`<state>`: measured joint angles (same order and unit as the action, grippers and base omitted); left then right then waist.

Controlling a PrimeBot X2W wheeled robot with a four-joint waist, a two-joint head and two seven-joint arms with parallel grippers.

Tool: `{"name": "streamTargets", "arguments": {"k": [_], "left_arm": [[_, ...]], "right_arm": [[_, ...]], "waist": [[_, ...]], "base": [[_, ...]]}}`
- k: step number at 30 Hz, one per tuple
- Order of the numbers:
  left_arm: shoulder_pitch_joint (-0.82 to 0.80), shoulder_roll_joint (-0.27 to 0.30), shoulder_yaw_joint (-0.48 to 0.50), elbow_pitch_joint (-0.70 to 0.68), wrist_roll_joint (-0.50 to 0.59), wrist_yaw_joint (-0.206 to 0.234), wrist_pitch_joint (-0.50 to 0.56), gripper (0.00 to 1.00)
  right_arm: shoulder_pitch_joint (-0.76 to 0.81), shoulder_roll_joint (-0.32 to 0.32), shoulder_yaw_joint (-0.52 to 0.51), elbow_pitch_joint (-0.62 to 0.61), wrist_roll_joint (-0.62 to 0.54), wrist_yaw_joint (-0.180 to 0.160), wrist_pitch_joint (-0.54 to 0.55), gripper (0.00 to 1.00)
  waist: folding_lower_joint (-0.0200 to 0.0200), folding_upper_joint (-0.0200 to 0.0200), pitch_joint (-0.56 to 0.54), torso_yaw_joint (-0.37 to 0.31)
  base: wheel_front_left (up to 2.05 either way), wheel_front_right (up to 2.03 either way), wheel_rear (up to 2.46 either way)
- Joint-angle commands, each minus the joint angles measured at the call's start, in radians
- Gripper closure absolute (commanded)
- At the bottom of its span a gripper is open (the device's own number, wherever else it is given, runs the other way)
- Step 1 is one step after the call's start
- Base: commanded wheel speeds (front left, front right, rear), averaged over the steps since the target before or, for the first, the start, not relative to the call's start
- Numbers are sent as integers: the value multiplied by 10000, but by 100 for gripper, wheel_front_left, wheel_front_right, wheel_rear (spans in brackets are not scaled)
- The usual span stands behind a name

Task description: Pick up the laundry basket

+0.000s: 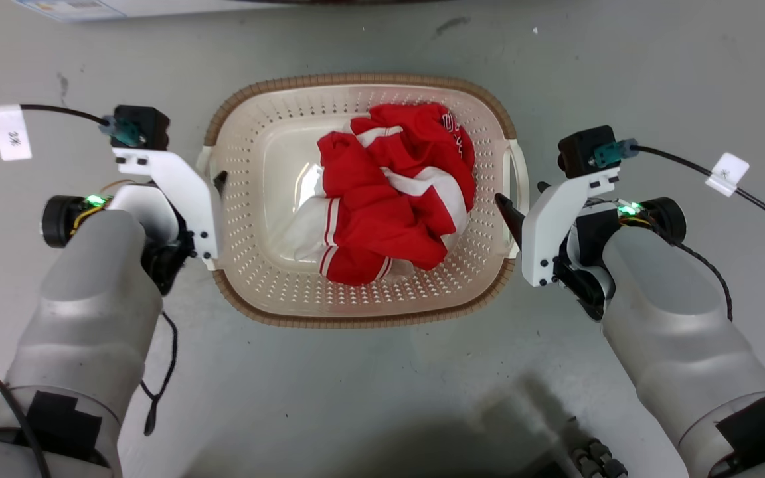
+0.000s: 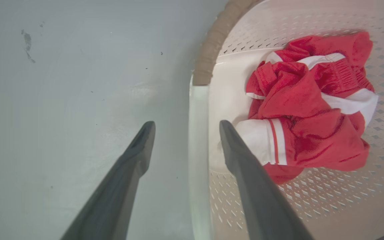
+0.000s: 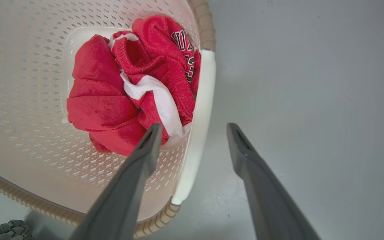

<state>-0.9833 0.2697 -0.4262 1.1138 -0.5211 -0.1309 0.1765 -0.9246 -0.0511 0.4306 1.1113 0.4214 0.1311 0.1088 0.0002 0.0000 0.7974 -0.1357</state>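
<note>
We are partway into the pick-up: the approach looks done, while the grasp and the lift are not yet made. The laundry basket [image 1: 362,321] is sitting flat on the grey floor [image 1: 382,398] directly in front of us, holding a crumpled red and white garment [image 1: 389,199], and we are seeing no sign that it is leaving the floor.

Our left gripper [image 2: 187,124] is standing spread over the left handle [image 2: 198,110], with one finger outside the basket and the other inside its wall, so the white bar is running between them. Our right gripper [image 3: 194,125] is mirroring this at the right handle [image 3: 203,100], also spread, with one finger over the basket's interior near the garment and the other over bare floor. Neither pair of fingers appears to be pressing on its handle.

By our judgement, what is remaining is to bring both grippers down as needed, close them on the handles, and raise the two sides together so the basket is staying level.
</note>
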Motion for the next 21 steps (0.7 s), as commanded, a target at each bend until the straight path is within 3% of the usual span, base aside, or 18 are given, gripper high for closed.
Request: {"name": "streamTargets", "arguments": {"k": [1,17,18,19,20,21], "left_arm": [[-134,60,-48,54,-24,8,35,0],[-888,97,-944,649,-688,9,165,0],[-883,47,-998,668,-752,9,218,53],[-889,20,-1038,662,-818,9,209,95],[-895,-3,-1080,658,-880,9,230,100],[-894,-19,-1138,652,-946,9,290,100]], "right_arm": [[-171,17,50,65,89,-7,46,0],[-995,17,1678,709,1745,-7,546,0],[-1030,17,1724,737,1876,-7,526,51],[-1065,17,1780,757,1946,-7,504,67],[-1081,18,1850,764,2014,-7,486,89],[-1090,18,1911,769,2097,-7,454,100]], "waist": [[-2,0,128,-42],[-2,0,881,4],[-2,0,895,19],[-2,0,910,35],[-2,0,925,48],[-2,0,941,55]], "base": [[0,0,0],[0,0,0],[0,0,0],[0,0,0],[0,0,0],[0,0,0]]}}
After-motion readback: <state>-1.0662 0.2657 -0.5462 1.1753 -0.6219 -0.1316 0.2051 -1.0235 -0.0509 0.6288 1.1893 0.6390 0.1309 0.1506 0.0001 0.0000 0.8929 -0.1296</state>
